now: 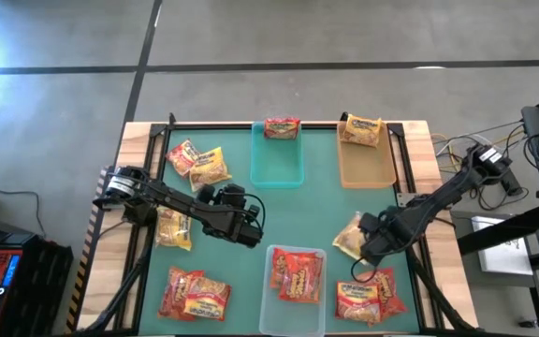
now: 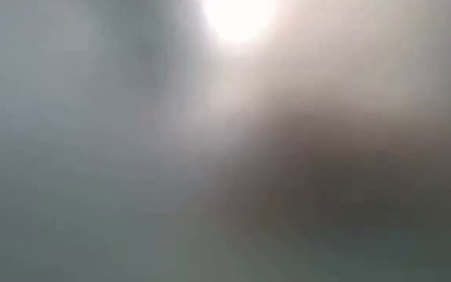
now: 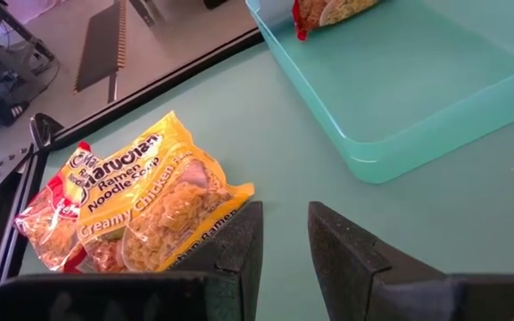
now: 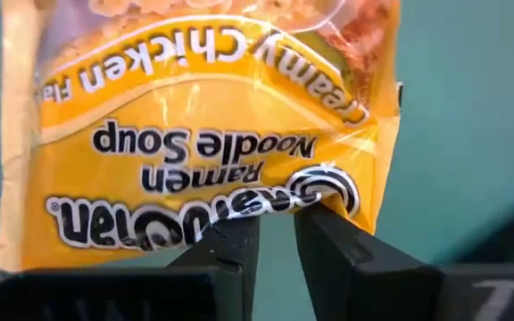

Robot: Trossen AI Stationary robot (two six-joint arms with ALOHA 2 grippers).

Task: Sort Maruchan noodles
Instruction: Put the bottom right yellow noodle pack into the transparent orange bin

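Maruchan Creamy Chicken packet [image 4: 203,134] lies near the table's right edge, just beside the clear bin; my right gripper [image 4: 277,234] has its fingers nearly closed, pinching the packet's edge. I'd confirm the crinkly seam is caught before lifting toward the tan bin [image 1: 368,161]. Left gripper [image 3: 284,236] waits mid-table, fingers slightly apart, empty.

Green-topped table [image 1: 321,211] with wood edges, holding teal bin [image 1: 277,161], tan bin [image 1: 366,165], clear bin [image 1: 295,298], plus loose noodle packets [image 1: 196,164] scattered around.
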